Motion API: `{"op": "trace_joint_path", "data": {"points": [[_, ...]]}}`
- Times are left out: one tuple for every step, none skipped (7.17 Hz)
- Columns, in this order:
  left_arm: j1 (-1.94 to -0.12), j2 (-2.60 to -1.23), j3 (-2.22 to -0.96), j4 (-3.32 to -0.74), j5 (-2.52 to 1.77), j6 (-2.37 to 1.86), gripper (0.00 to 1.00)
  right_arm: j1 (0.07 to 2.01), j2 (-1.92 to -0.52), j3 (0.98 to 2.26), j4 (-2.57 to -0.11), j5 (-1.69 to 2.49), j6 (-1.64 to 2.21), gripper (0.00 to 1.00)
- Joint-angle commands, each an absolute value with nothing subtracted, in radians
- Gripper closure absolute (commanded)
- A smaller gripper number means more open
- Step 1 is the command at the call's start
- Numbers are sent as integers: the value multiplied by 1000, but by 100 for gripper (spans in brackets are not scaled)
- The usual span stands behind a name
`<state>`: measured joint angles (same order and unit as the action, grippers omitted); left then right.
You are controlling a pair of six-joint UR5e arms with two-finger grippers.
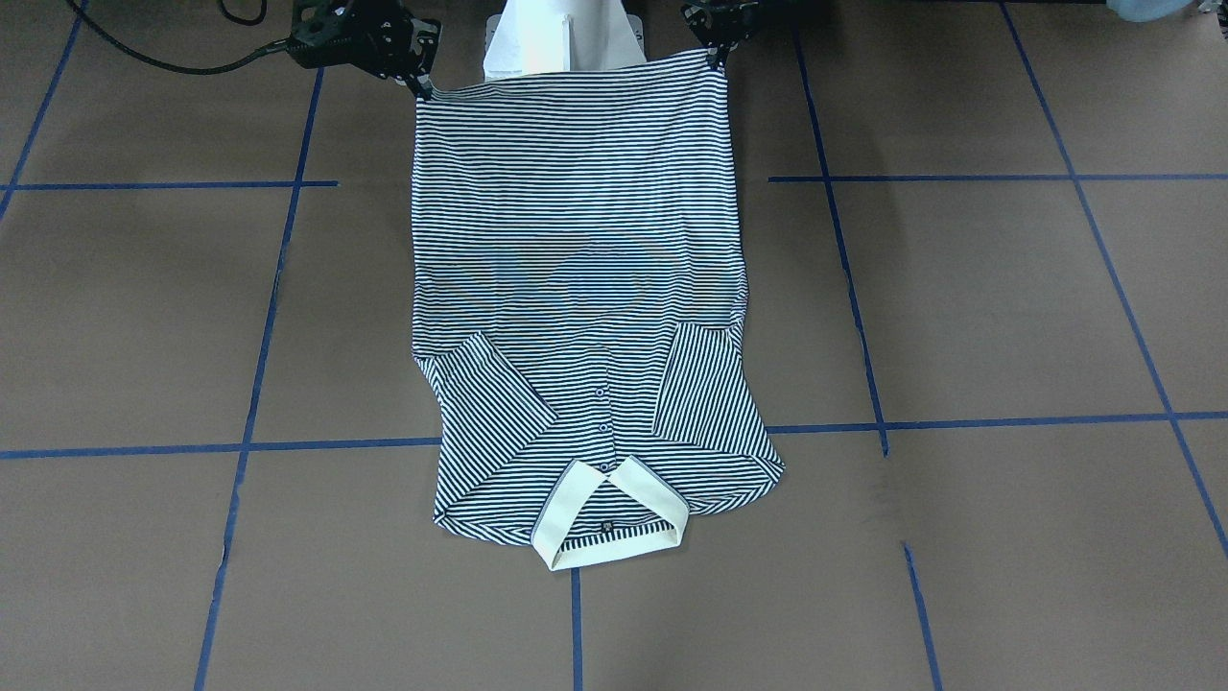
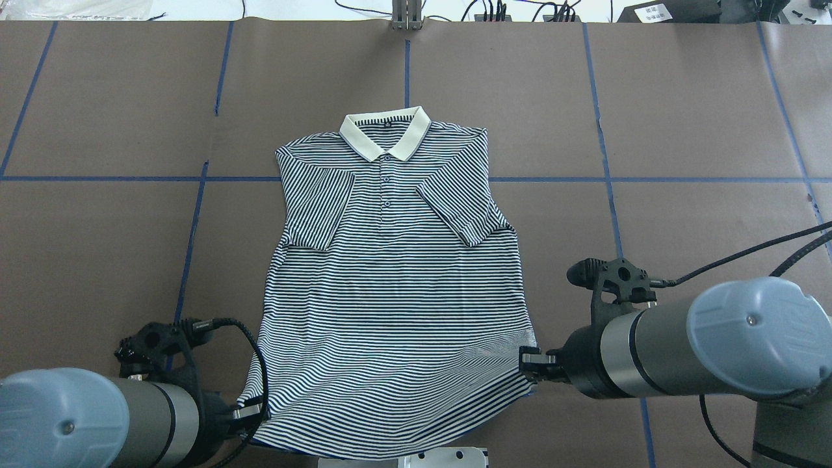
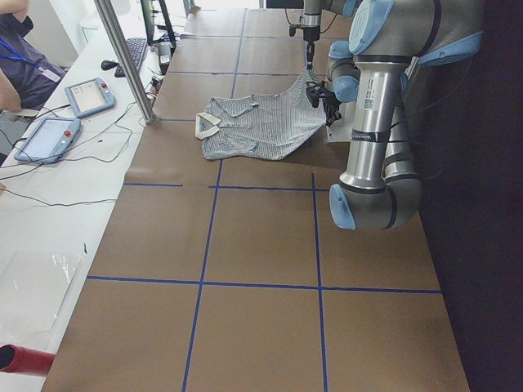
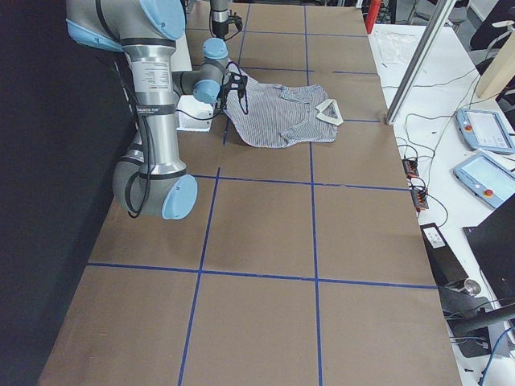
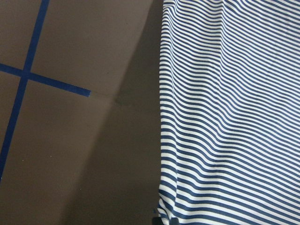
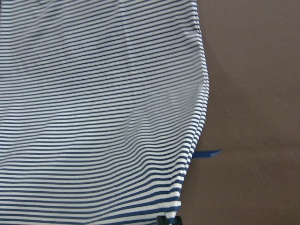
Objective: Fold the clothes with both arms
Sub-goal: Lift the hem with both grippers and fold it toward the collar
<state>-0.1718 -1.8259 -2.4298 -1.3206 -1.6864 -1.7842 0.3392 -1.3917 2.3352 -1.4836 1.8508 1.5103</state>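
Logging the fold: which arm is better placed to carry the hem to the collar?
Neither: left arm and right arm each hold a polo shirt hem corner in shut jaws; both should move.

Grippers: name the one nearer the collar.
The right gripper: clamped on a hem corner of the shirt, it sits closer to the collar than the left gripper.

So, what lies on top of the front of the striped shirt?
A folded-in sleeve on one side of the button placket, another sleeve on the other. The shirt fabric beneath them is covered.
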Motion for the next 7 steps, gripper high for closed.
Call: {"op": "trace_joint_path", "data": {"points": [[-358,-1919,-2308,-1318,-1692,-1650,100,470,-1324,2242,-1477,1839,1367,100],[-449,-1940,-2240,-1321,-1692,-1562,100,547,-1296,2182,-1477,1844,1327,100],[-507,-1950,-2197,-1328,-1703,-1525,100,584,-1249,2096,-1477,1839,1274,100],[-567,-1991,-2130,-1344,-1704,-1476,100,627,-1200,2003,-1461,1839,1270,100],[-606,-2023,-2075,-1357,-1706,-1464,100,658,-1157,1912,-1389,1844,1273,100],[-633,-2052,-2003,-1432,-1706,-1422,100,685,-1125,1834,-1317,1844,1273,100],[-649,-2056,-1902,-1550,-1706,-1420,100,701,-1080,1754,-1278,1844,1273,100]]}}
